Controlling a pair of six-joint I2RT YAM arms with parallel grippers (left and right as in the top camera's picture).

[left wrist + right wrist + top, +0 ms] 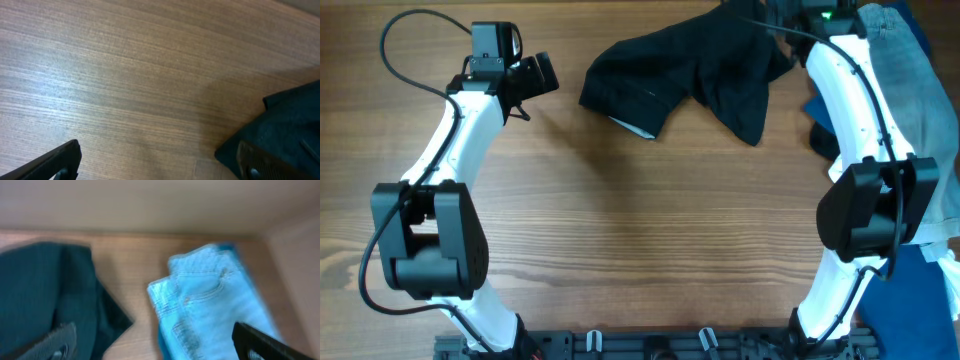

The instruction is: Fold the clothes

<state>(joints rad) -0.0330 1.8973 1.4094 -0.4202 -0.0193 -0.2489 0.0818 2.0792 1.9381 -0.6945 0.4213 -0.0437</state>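
The clothes, a black garment (690, 65), lie crumpled at the table's far centre, with a pale patch at the near edge (636, 127). My left gripper (540, 78) stands open just left of the garment, over bare wood. In the left wrist view the left gripper (160, 167) has its jaws wide apart, with the garment's corner (287, 125) beside the right finger (265, 162). My right gripper (157, 347) is open at the far right, between the garment (45, 285) on its left and the jeans on its right. It holds nothing.
Light blue jeans (910, 90) (215, 305) lie along the far right edge. Dark blue fabric (935, 290) sits at the near right behind the right arm (865, 150). A wall rises behind the table in the right wrist view.
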